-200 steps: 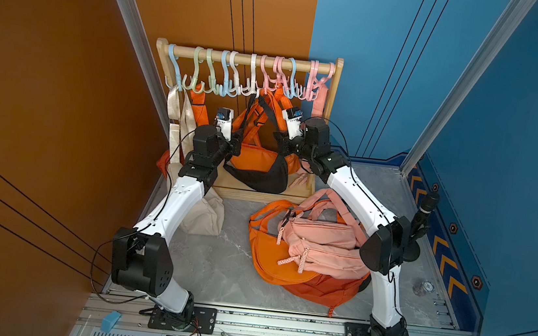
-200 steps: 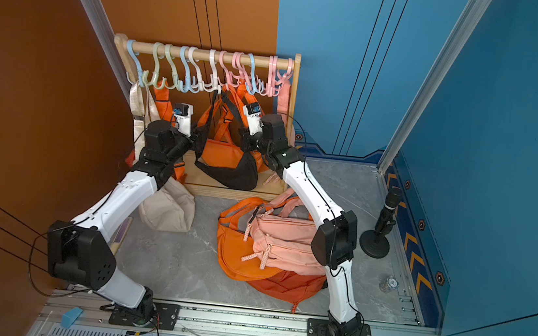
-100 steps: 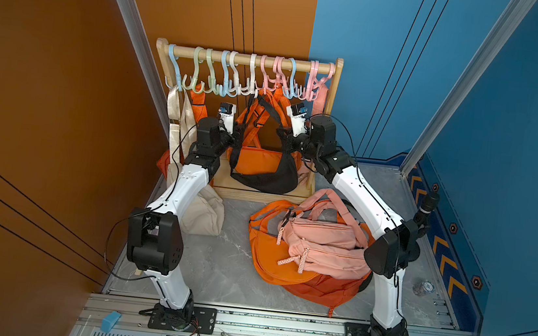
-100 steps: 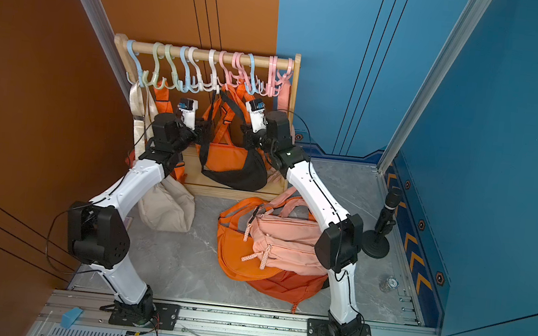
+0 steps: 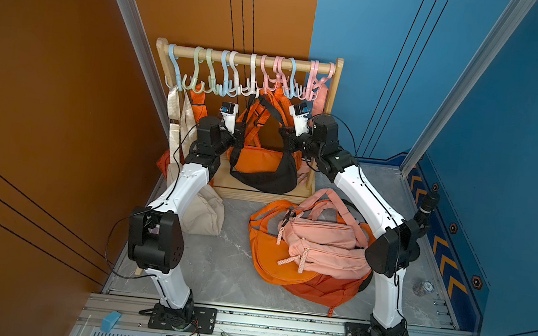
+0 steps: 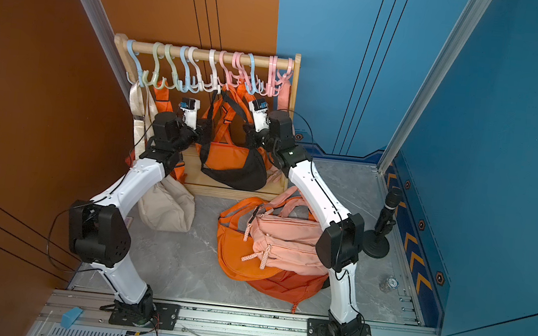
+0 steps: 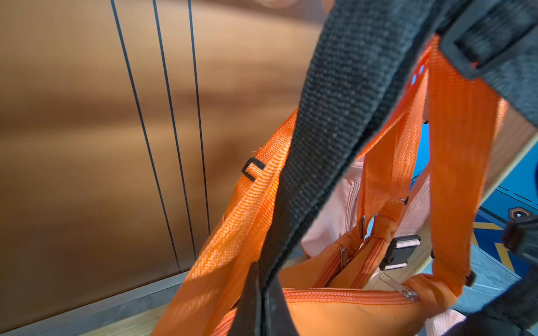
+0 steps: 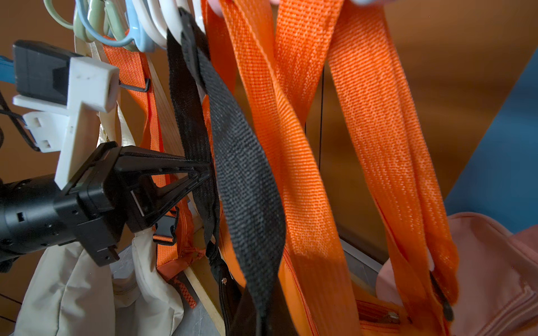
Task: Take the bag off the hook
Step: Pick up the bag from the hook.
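While the black sling bag (image 5: 278,180) hangs low on the wooden rack (image 5: 305,65), its black strap (image 8: 192,125) runs up to a white hook (image 5: 251,82) on the rail. It sits among orange straps (image 8: 378,131) belonging to neighbouring orange bags. The left gripper (image 8: 203,174) reaches in from the side, and its 2 fingers are pinched on the black strap partway up, as the right wrist view shows plainly. In both top views it sits just left of the bag. The right gripper (image 5: 285,135) is at the bag's other side with its jaws together, but I cannot tell whether they pinch any strap. On the grey floor in front of the rack, a pink backpack (image 5: 320,246) lies on top of an orange bag (image 5: 268,257). A beige bag (image 5: 203,214) is slumped well apart from them, beside the left arm.
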`<state>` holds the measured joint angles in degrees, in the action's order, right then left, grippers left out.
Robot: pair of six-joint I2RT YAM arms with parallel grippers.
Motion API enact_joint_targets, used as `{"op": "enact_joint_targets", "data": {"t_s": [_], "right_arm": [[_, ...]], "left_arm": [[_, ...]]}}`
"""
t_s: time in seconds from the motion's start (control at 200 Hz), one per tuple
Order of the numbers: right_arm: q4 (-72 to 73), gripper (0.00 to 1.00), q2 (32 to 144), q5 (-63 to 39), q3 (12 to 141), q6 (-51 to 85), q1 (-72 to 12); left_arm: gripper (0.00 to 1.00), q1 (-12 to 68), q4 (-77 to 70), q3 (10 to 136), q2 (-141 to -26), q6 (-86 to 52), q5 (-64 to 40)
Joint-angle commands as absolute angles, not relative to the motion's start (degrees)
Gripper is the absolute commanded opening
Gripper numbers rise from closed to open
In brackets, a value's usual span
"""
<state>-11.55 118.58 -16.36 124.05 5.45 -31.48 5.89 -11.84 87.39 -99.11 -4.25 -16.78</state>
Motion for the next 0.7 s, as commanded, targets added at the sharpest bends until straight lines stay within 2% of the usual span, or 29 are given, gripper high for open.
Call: {"op": "enact_joint_targets", "data": {"t_s": [0.0, 0.41, 0.696], "right_arm": [[-11.5, 0.00, 118.0, -17.6, 124.0, 6.7, -31.3], [-14.6, 0.00, 122.1, -19.0, 132.1, 8.1, -32.8], [-17.7, 0.00, 124.8, -18.0, 139.8, 8.1, -34.2]], "left_arm": [[0.00, 5.4, -12.9, 86.6, -95.2, -5.3, -18.4], [0.00, 5.2, -14.5, 88.1, -89.4, -4.6, -18.4], [0.00, 5.2, -5.8, 97.9, -90.4, -5.2, -15.5]]}}
